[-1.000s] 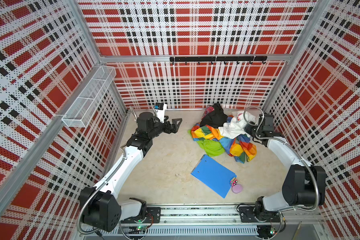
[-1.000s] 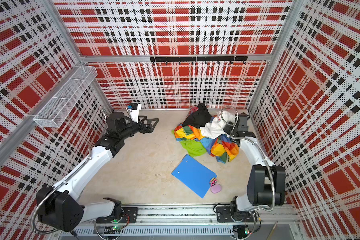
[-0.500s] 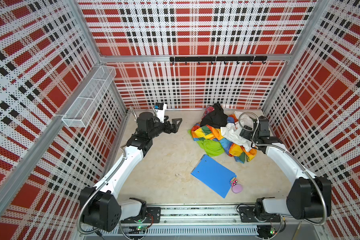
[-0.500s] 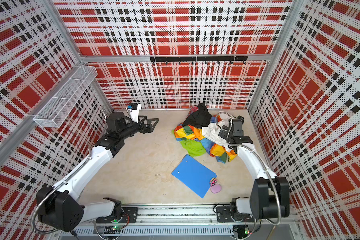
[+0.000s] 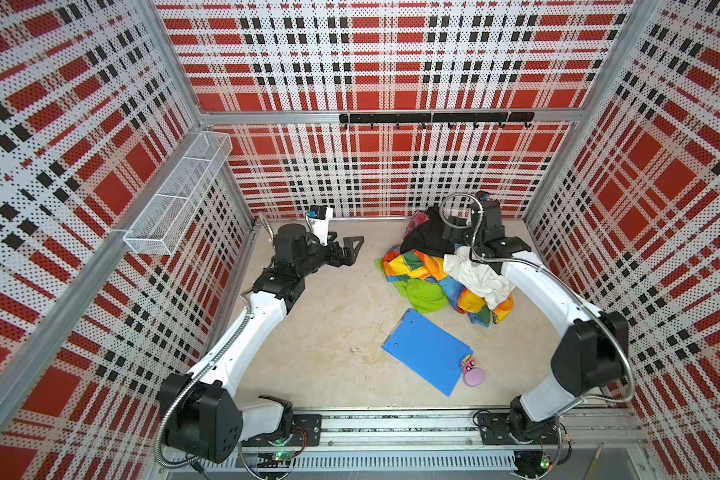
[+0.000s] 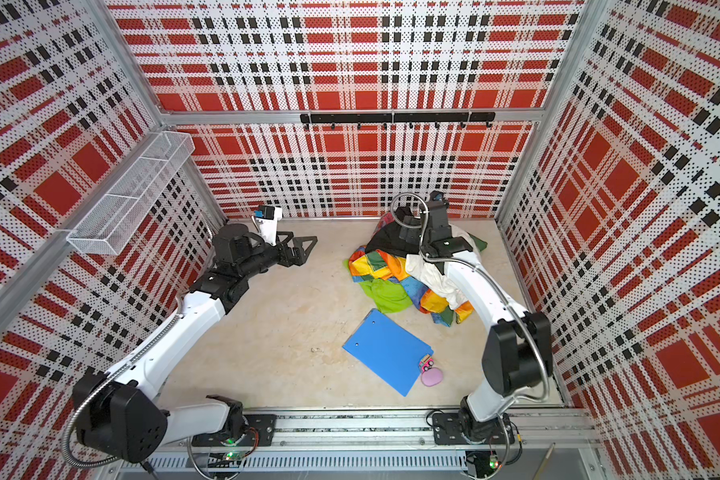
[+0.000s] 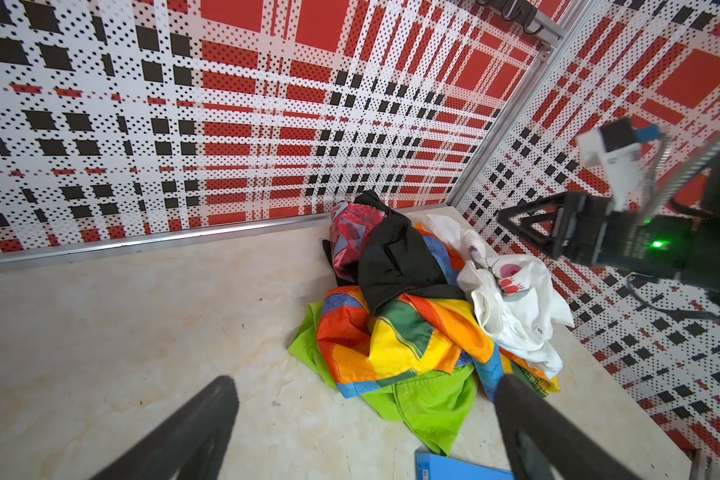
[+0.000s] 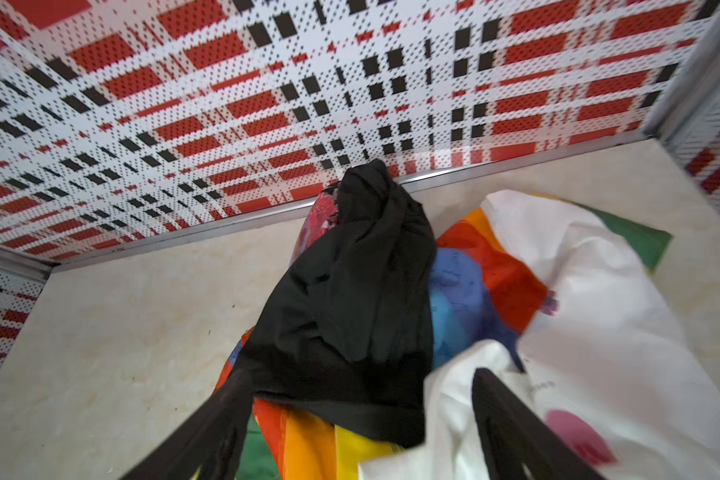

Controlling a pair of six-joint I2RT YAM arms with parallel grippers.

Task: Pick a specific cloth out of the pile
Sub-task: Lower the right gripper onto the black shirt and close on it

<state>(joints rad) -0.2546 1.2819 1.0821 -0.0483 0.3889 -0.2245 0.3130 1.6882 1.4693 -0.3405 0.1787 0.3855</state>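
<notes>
The cloth [image 5: 427, 241] [image 8: 350, 299] is black with a red printed patch and is heaped at the back of the pile, near the rear wall. The pile also holds a rainbow patchwork cloth [image 5: 416, 264], a white shirt [image 5: 476, 276] and a green cloth [image 5: 422, 293]. My right gripper [image 5: 454, 230] [image 8: 360, 374] hovers open high above the pile. One finger is over the black fabric and the other is over the white shirt. My left gripper [image 5: 352, 245] [image 7: 364, 382] is open and empty, well to the left of the pile.
A blue clipboard [image 5: 427, 351] lies in front of the pile. A small toy car [image 5: 467, 363] and a pink oval [image 5: 474, 377] sit at its near corner. A wire basket [image 5: 179, 195] hangs on the left wall and a hook rail [image 5: 433, 118] on the back wall.
My right gripper has opened and swung from the pile's right side toward the back, over the black cloth. The white shirt has settled onto the pile. The left arm has not moved.
</notes>
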